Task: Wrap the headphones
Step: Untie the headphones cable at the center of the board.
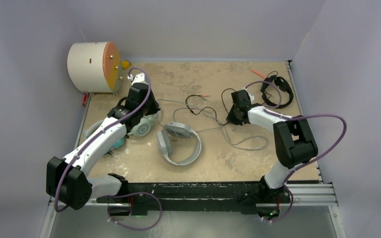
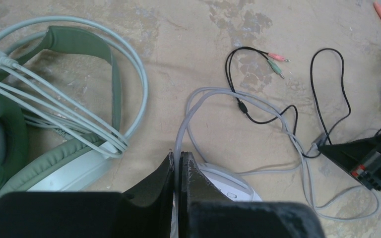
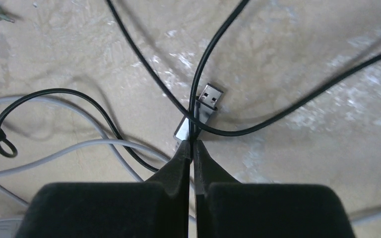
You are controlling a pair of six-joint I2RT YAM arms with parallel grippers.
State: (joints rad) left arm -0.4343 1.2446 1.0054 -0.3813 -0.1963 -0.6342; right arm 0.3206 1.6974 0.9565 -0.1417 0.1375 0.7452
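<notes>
At the bottom centre of the left wrist view, the left gripper [image 2: 177, 161] has its fingers pressed together on the grey cable [image 2: 198, 96], which rises out of the gap and loops to the right across the table [image 1: 203, 74]. Just right of those fingers lies a white cup of the white-and-grey headset [image 2: 228, 182], near the middle of the overhead view. To the left sits the mint-green headset [image 2: 54, 39], its pale cord wound in several turns across the band. A teal headset [image 1: 117, 144] shows partly beneath the left arm. In the right wrist view the right gripper [image 3: 192, 146] is closed tight, its tips at the grey base of a USB plug [image 3: 206, 104] where a black cable [image 3: 144, 64] crosses. Whether they nip either one cannot be told. That cable ends in pink and green jack plugs [image 2: 278, 62], upper centre. The thin black headset [image 1: 278, 89] lies upper right, and a cream drum [image 1: 92, 67] stands upper left.
</notes>
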